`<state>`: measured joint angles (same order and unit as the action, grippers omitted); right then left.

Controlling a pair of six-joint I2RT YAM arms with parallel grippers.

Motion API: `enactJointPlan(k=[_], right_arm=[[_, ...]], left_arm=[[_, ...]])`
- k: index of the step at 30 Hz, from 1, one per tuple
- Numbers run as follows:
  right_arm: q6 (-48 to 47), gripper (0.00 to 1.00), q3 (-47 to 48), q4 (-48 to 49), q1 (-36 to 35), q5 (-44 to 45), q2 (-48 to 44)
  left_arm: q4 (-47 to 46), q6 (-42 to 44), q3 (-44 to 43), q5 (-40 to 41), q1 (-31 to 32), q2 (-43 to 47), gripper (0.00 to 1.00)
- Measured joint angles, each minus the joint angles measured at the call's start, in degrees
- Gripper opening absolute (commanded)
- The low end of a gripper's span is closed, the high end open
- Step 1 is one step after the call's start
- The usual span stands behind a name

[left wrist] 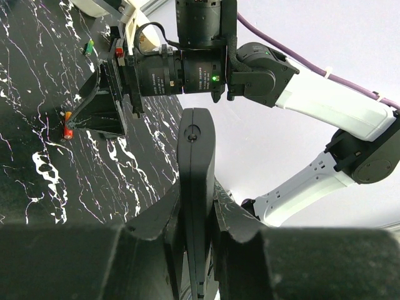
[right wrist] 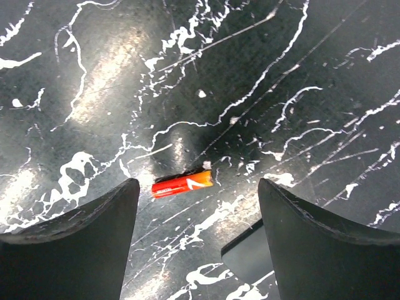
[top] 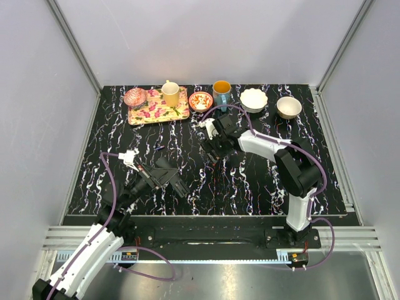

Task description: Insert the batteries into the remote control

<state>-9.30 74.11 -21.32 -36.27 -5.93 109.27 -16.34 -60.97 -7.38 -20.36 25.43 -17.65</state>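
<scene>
My left jaws are closed on the one remote control [left wrist: 195, 162]. The slim black bar is clamped between both fingers [left wrist: 156, 219], and its free end reaches out past the fingertips. There is a small round dimple near that end.

My right jaws stand wide apart, low over the black marbled table [top: 112, 144]. One red-orange battery [right wrist: 182, 184] lies flat on the table in the gap between the two fingers [right wrist: 75, 237]. It touches neither and sits nearer to one than the other. One flat black piece [right wrist: 247, 259] shows by the other finger, partly hidden under it, so I cannot tell what it is. In the left wrist view one small green thing [left wrist: 89, 45] lies farther off on the table, too small for me to name.

Along the far edge I count:
- one flowered tray [top: 156, 114], carrying one pink dish [top: 135, 97] and one yellow cup [top: 170, 94]
- one red-patterned bowl [top: 200, 100]
- one blue cup [top: 221, 92], making two cups in all
- one white bowl [top: 254, 99] and a second white bowl [top: 289, 107]
</scene>
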Motion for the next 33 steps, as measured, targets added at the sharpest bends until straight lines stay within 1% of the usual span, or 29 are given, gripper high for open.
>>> enactJointPlan(k=[6,12,27,33], right_arm=[[-0.4,0.81,0.0,0.0,0.0,-3.0,0.7],[-0.5,0.76,-0.3,0.0,-0.1,-3.2,1.9],[0.4,0.65,-1.1,1.4,-0.3,-0.8,2.6],[0.4,0.62,-1.9,2.5,-1.6,2.5,2.3]], left_arm=[[0.0,0.1,0.0,0.0,0.0,-0.1,0.00],[0.0,0.1,0.0,0.0,0.0,0.0,0.00],[-0.5,0.0,0.0,0.0,0.0,-0.1,0.00],[-0.6,0.0,0.0,0.0,0.0,-0.1,0.00]])
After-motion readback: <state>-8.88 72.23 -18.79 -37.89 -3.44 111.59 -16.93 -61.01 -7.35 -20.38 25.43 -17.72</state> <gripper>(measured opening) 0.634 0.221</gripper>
